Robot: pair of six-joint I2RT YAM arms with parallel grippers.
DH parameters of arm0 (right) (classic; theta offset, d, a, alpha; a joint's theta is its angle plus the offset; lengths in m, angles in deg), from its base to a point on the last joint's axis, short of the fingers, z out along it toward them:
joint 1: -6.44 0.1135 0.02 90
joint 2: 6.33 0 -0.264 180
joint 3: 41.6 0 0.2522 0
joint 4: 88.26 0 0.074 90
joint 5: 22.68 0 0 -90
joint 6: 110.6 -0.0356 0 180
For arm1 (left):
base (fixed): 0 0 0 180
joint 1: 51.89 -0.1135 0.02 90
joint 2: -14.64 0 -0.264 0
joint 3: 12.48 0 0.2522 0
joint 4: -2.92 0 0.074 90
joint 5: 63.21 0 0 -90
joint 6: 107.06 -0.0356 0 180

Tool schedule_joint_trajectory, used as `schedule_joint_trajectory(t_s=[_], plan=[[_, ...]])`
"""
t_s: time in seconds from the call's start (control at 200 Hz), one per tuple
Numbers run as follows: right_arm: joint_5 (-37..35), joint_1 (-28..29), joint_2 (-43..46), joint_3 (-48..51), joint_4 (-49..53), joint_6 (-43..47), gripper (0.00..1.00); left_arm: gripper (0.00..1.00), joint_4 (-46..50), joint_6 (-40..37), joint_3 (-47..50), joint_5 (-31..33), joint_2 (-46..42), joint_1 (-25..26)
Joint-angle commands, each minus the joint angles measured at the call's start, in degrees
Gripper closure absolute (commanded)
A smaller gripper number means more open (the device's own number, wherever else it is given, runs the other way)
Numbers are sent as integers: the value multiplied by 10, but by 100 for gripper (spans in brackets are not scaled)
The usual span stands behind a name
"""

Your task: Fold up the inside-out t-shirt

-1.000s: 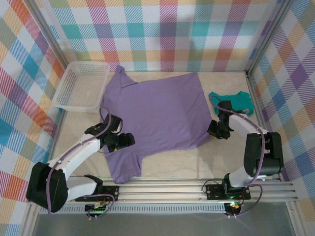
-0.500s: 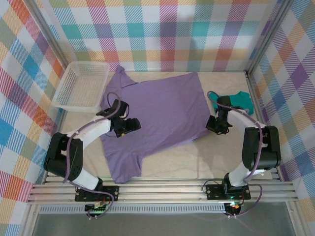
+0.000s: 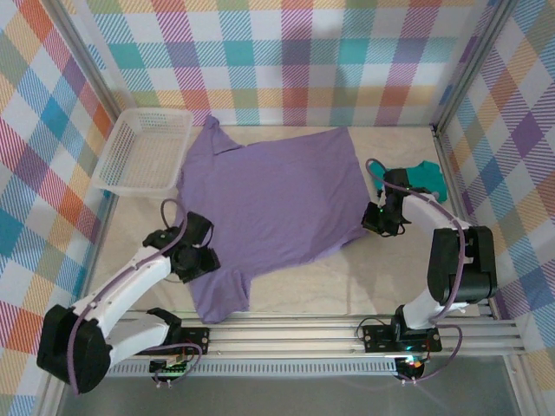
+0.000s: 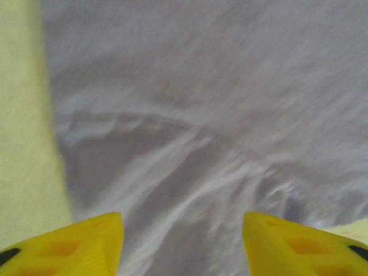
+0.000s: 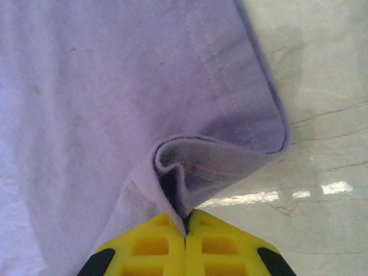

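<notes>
The inside-out t-shirt [image 3: 277, 199], lavender-purple, lies spread flat across the middle of the table, with one sleeve pointing toward the near edge. My left gripper [image 3: 199, 260] hovers over that near-left sleeve area. Its yellow fingers [image 4: 86, 241] stand apart, with wrinkled fabric [image 4: 190, 144] below and nothing pinched between them. At the shirt's right edge my right gripper [image 3: 373, 221] is shut on a fold of the hem [image 5: 190, 167], which rises into the closed yellow jaws of the right gripper [image 5: 186, 221].
A white mesh basket [image 3: 143, 152] sits at the back left, touching the shirt's far sleeve. A small teal-green garment [image 3: 418, 179] lies at the right, just behind my right arm. Bare marble tabletop [image 3: 347, 277] lies in front of the shirt.
My left arm swung in over the shirt, then pulled back toward the near-left sleeve, its fingers narrowing. My right gripper shifted slightly left, still holding the hem.
</notes>
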Motion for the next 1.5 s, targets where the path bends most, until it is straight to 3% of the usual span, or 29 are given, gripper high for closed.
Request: schedule_joint_trajectory(t_s=[0.0,0.16,0.33,0.495,0.78,1.16,1.215,1.37,1.495], plan=[[43,3,22,12,-5,13,94,47,86,106,22,-9,-3,38],[54,3,42,15,-3,24,94,49,88,153,84,-49,-12,44],[66,2,51,21,-10,24,94,45,50,123,100,-72,41,44],[70,3,47,23,-13,24,95,48,15,96,89,-85,97,45],[56,2,53,20,-4,24,95,68,-20,88,108,-100,107,45],[35,3,52,25,6,23,96,100,-6,98,102,-90,45,44],[24,2,54,29,11,22,96,100,7,100,92,-81,25,41],[0,-4,80,49,31,13,96,100,45,109,72,-84,-66,-8],[-5,-13,97,50,34,11,96,100,64,63,34,-117,-120,-109]])
